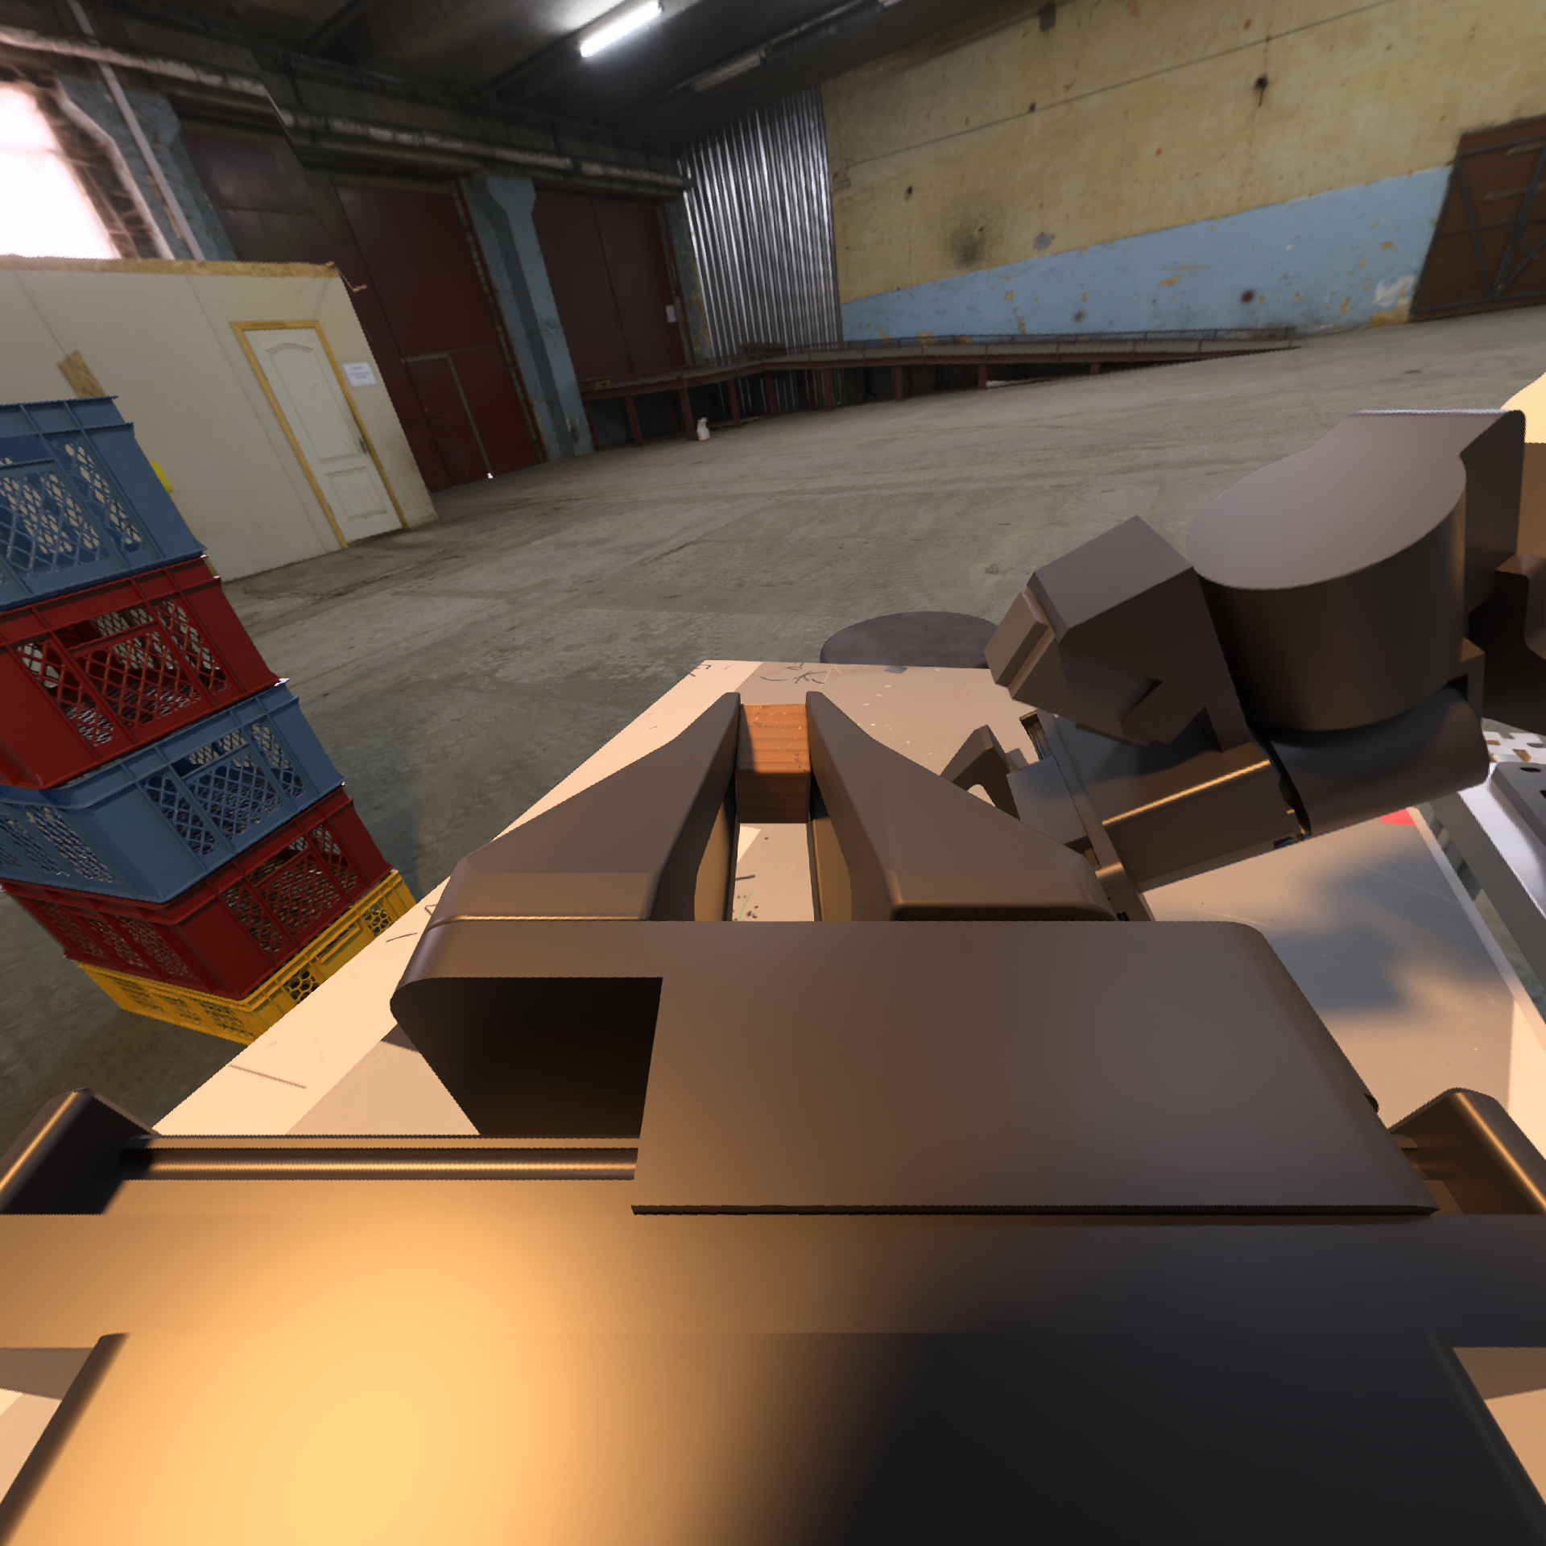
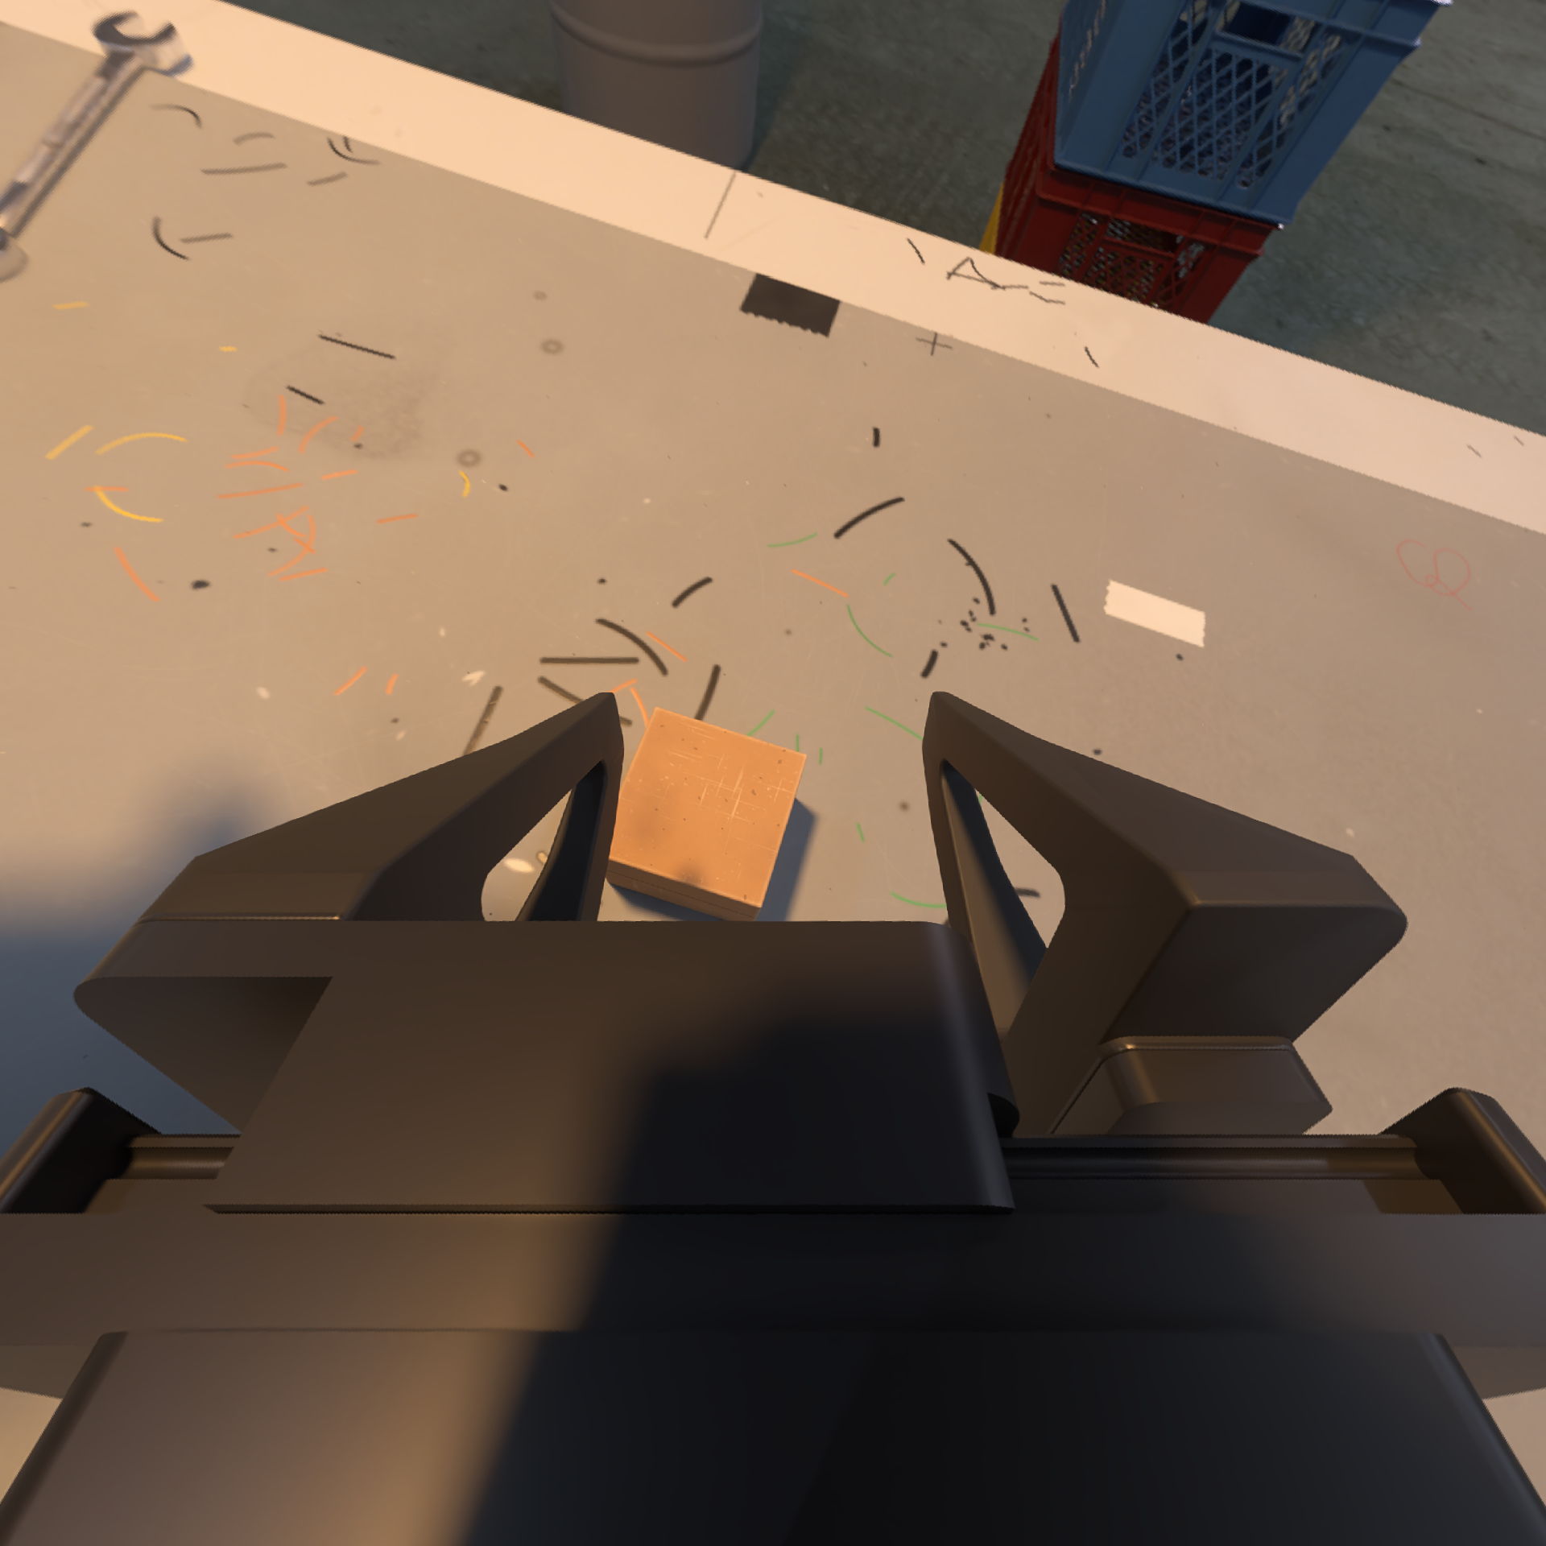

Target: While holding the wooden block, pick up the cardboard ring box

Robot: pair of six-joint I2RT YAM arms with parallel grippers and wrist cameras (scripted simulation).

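on the scribbled counter (image 2: 1171,468), well beyond the cardboard ring box (image 2: 707,807): stacked crates (image 2: 1188,142) off the far edge, a wrench (image 2: 75,125) far to its left. nothing standing in the way. right gripper (image 2: 774,711) spread wide above the box, left finger just beside its left edge, right finger well clear. left gripper (image 1: 774,711) clamped tight on the wooden block (image 1: 774,757), raised off the counter. likely light, stiff, crushable; best taken by opposite side walls, gently.
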